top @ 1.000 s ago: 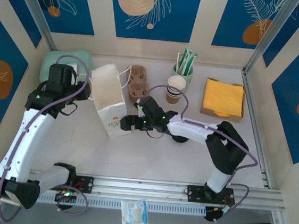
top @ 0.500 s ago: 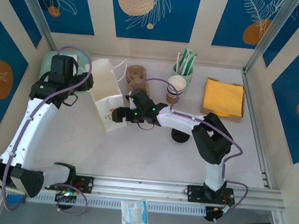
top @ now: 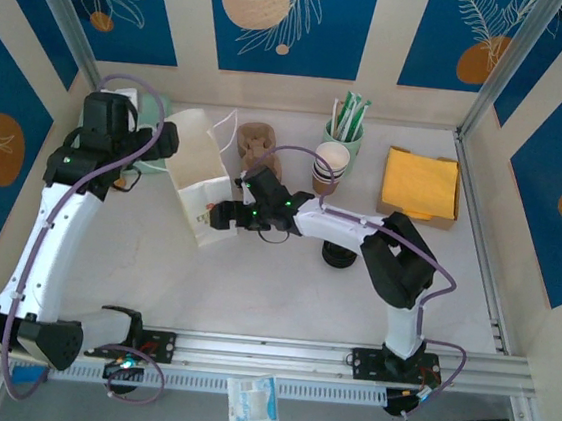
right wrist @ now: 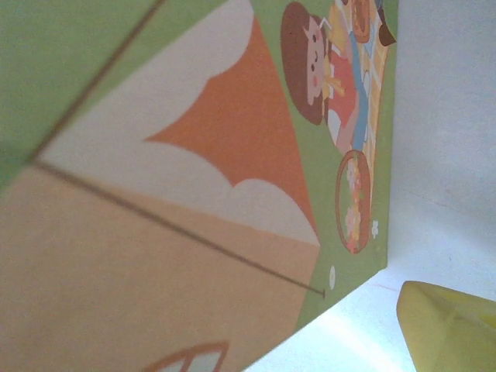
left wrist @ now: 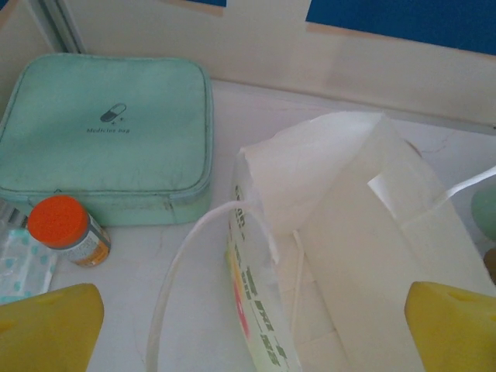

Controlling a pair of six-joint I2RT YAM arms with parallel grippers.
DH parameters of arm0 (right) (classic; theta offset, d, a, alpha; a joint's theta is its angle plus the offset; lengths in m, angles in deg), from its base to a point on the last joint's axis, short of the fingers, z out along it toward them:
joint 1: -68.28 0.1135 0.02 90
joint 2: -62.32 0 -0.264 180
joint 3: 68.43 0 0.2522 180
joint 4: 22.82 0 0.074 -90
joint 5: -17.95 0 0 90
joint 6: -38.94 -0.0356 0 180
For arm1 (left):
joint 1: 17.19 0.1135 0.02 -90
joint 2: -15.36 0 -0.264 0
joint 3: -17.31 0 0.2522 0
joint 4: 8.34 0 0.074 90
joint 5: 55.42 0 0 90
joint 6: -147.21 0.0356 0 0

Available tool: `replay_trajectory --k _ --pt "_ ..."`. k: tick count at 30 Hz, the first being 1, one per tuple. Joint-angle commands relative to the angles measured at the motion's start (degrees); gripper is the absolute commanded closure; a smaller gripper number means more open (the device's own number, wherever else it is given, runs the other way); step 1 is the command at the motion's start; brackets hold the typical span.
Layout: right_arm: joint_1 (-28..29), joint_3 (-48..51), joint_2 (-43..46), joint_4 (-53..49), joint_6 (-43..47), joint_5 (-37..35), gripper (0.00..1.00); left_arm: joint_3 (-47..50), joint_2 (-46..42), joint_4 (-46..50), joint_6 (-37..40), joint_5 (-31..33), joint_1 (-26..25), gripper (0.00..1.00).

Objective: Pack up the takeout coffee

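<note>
Field notes for you, off-task items only.

- White paper bag (top: 196,187): stands open left of centre, leaning, handle strips loose.
- Mint zip pouch (left wrist: 105,136): lies flat left of the bag. An orange-capped bottle (left wrist: 67,231) sits just beside its near edge.
- Cardboard cup carrier (top: 256,140): at the back, right of the bag.
- Green cup of stir sticks (top: 344,131): by the back wall.
- Yellow napkins (top: 421,183): in their tray at far right.
- Printed panel (right wrist: 232,155): green and orange with a cartoon child and a basket, seen close up in the right wrist view.
- Small packet (top: 250,400): lies off the table's near edge.
</note>
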Motion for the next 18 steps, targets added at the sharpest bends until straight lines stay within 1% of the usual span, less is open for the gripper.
replay_trajectory --k 1,6,9,12,15,18 --pt "0.6 1.28 4.95 -1.57 0.7 0.83 0.01 -3.61 -1.8 2.16 0.85 -1.74 0.57 0.01" --pt "1.0 4.25 9.76 -2.91 1.3 -0.07 0.01 -7.21 -3.26 4.04 0.49 -4.56 0.61 0.01" --pt "0.93 7.09 13.86 -3.79 1.43 -0.81 0.0 -8.64 -4.42 4.75 0.12 -7.59 0.51 0.01" --pt "0.51 9.72 18.8 -5.7 2.16 -1.36 0.0 -8.72 -5.96 3.86 -0.85 -13.76 0.41 0.01" --pt "-0.96 11.43 24.24 -8.98 3.27 -1.6 0.0 -9.09 -6.9 3.52 -3.22 -18.15 0.03 0.01" --pt "-3.7 11.85 29.74 -13.32 4.7 -1.53 0.0 -9.15 -7.66 2.96 -5.55 -20.18 -2.25 0.01"
